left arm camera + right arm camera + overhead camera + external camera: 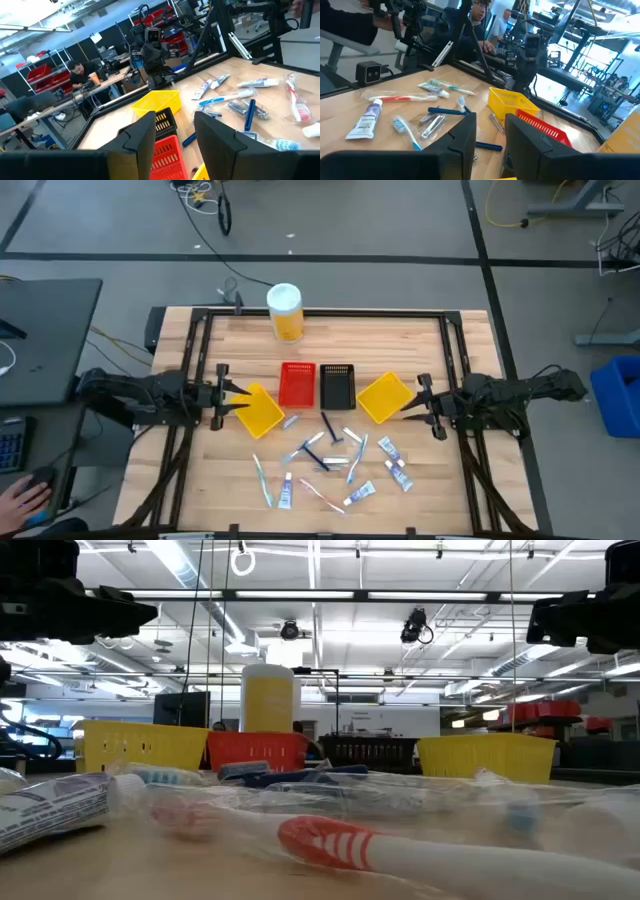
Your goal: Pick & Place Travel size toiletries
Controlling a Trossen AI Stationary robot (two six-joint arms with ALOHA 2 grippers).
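Observation:
The travel size toiletries (pixel 330 460) lie scattered flat on the wooden table's near middle: white tubes (pixel 390 450), toothbrushes (pixel 263 480), dark blue razors (pixel 328 427). They also show in the left wrist view (pixel 240 100) and the right wrist view (pixel 420 110). My left gripper (pixel 238 396) (pixel 175 125) is open and hovers at the outer edge of the left yellow bin (pixel 258 410). My right gripper (pixel 412 404) (pixel 490 125) is open and hovers at the outer edge of the right yellow bin (pixel 385 397). In the low view both arms hang well above the bins. Nothing is between either pair of fingers.
A red bin (pixel 297 384) and a black bin (pixel 337 385) stand side by side between the yellow bins. A tall yellow canister with a white lid (pixel 285 312) stands at the far middle. A person's hand (pixel 25 498) rests off the table's left.

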